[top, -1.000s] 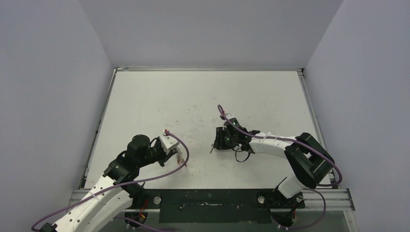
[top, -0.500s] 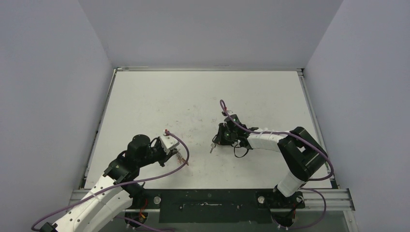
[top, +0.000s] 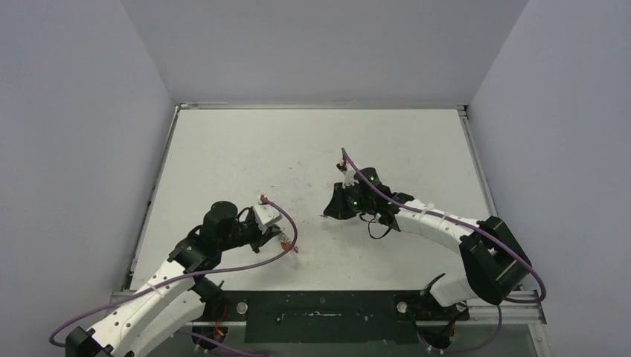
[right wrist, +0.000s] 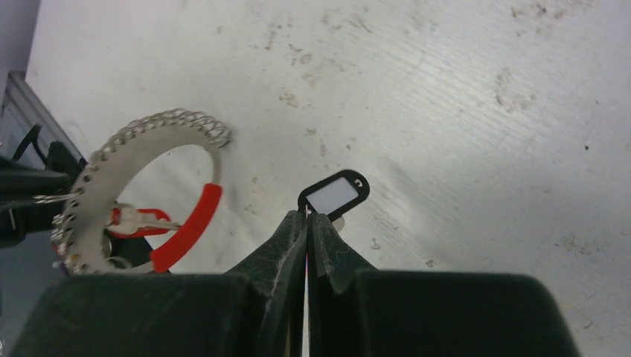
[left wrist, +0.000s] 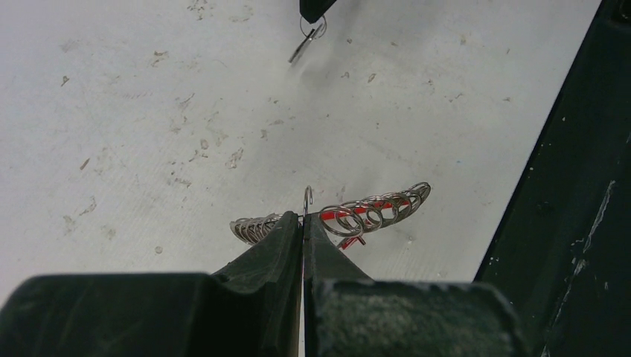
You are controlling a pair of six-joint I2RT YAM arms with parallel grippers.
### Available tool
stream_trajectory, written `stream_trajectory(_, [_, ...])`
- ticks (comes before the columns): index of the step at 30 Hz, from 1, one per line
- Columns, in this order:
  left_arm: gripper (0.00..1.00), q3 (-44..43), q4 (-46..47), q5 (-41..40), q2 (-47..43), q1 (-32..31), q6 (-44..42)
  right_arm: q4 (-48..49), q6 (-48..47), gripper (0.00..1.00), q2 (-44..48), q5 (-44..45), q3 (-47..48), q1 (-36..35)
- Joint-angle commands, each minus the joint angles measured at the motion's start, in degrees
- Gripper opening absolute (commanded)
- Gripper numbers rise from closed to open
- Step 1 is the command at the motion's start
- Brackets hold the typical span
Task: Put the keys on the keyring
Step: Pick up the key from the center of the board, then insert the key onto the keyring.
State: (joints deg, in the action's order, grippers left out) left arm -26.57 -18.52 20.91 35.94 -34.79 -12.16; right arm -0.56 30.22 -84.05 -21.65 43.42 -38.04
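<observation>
The keyring (right wrist: 170, 117) is a thin metal ring strung with several small silver rings and a red sleeve (right wrist: 189, 227). My left gripper (left wrist: 303, 219) is shut on its wire and holds it on edge well above the table (top: 223, 156). It shows as a small red and silver bunch in the top view (top: 289, 244), near the front edge. My right gripper (right wrist: 306, 214) is shut on the loose key's dark oblong head (right wrist: 335, 193), and its shaft is mostly hidden. In the left wrist view that key (left wrist: 303, 46) hangs from the right fingertips, apart from the ring.
The black front rail (left wrist: 580, 186) runs close to the right of the keyring and along the near edge (top: 320, 309). A key with a red head (right wrist: 139, 220) hangs on the ring. Purple cables loop beside both wrists. Grey walls enclose three sides.
My right gripper has risen and moved a little back with the key. My left gripper has shifted slightly right with the keyring.
</observation>
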Motion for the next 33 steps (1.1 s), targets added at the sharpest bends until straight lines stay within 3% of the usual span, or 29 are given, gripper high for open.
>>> stream_trajectory(1, [0.0,-0.02,10.12,5.81,3.76,0.19,0.83,-0.79,-7.83,0.0,4.91,-8.29,2.33,-0.12])
stream_trajectory(13, [0.0,0.15,17.73,13.81,11.5,-0.02,2.88,1.56,-14.23,0.0,5.76,-13.63,4.25,-5.54])
stream_trajectory(25, [0.0,0.28,19.49,14.95,12.54,-0.37,2.93,0.78,-17.91,0.0,6.56,-12.89,6.22,-10.89])
stream_trajectory(33, [0.0,0.38,19.97,14.51,13.04,-0.61,3.17,-5.86,-22.04,0.0,6.98,-14.31,8.72,-11.84])
